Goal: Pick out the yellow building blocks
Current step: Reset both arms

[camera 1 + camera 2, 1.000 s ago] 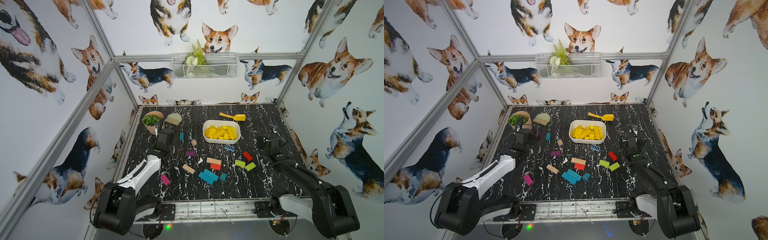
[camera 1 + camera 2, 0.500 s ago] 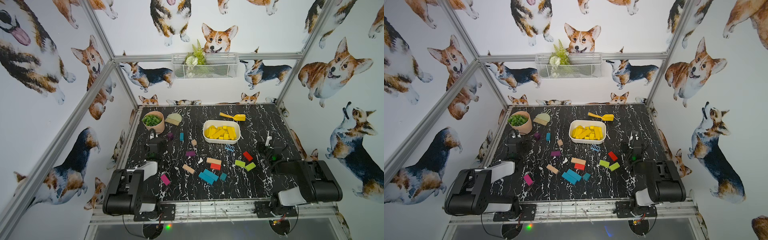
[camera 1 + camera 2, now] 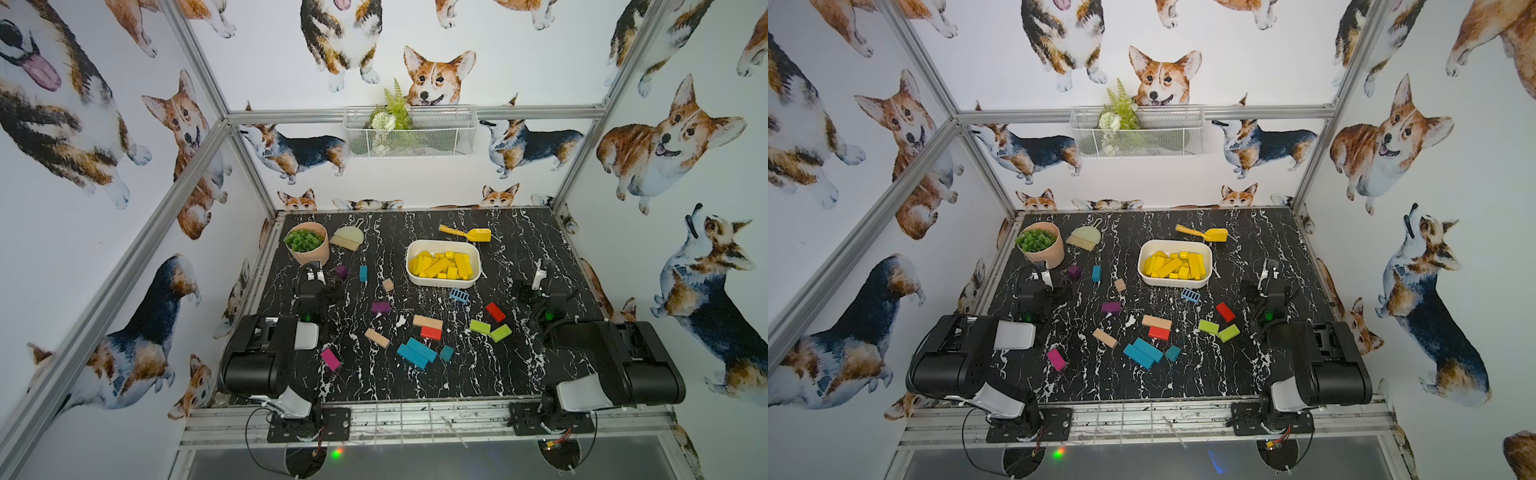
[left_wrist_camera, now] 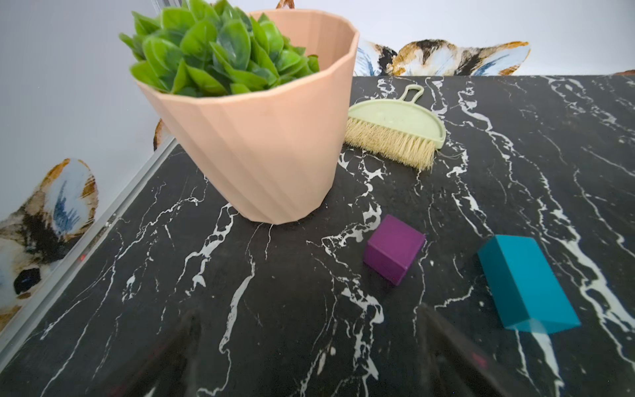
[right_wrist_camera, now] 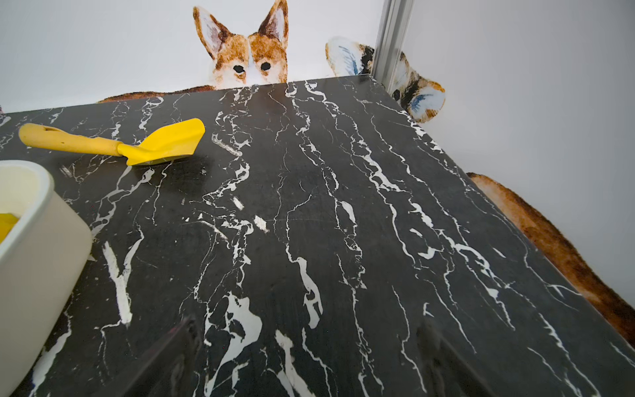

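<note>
- Both arms had pulled back from the middle of the table (image 3: 478,374) since one second before. They sat folded near the front edge, each on its own side.
- My left gripper (image 4: 307,312) had its fingers spread wide in the left wrist view. Only bare marble showed between them, so it carried nothing.
- My right gripper (image 5: 307,319) was the same: its fingers stood wide apart over the black surface, with nothing between them.
- The yellow building blocks (image 3: 442,266) lay piled inside the white tray (image 3: 442,283), toward the far side of the table. Both top views showed this.
- A yellow shovel (image 3: 467,233) lay on the table just behind the tray, not touching it.
- The left gripper faced the pink pot (image 4: 261,154) with its green plant. A purple cube (image 4: 393,249) and a teal block (image 4: 525,282) lay near it, a little apart from each other.
- A green brush (image 4: 395,132) lay beside the pot.
- Between the two arms, a red block (image 3: 495,311) and two long teal blocks (image 3: 417,354) lay on the table among blocks of other colours.
</note>
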Robot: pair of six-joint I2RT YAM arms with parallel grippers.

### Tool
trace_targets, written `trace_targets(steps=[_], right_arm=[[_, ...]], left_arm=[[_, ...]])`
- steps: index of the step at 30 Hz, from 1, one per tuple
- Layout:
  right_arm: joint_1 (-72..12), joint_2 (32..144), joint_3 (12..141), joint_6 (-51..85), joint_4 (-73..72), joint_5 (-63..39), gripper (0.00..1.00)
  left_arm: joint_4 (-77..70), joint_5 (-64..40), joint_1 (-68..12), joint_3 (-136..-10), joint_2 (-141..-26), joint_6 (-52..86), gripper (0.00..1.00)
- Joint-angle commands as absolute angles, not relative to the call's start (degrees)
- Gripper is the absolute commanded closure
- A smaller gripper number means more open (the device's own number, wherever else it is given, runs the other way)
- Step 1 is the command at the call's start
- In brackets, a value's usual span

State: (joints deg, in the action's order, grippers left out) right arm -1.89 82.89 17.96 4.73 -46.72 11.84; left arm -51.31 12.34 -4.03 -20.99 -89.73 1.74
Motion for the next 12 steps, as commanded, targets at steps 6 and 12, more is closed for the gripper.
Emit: trace_targets(steps=[6,12], right_arm=[[-2.0,83.4,18.8,5.2,-47.7,11.5,0.0],[-1.9,83.7,19.5,5.3,-46.7,11.0,0.0]], left_arm=[[-54.1,12.0,-4.2,-21.2,-89.7,0.6,0.01],[-53.7,12.0,-4.3,-21.5,-89.8,0.4,0.01]])
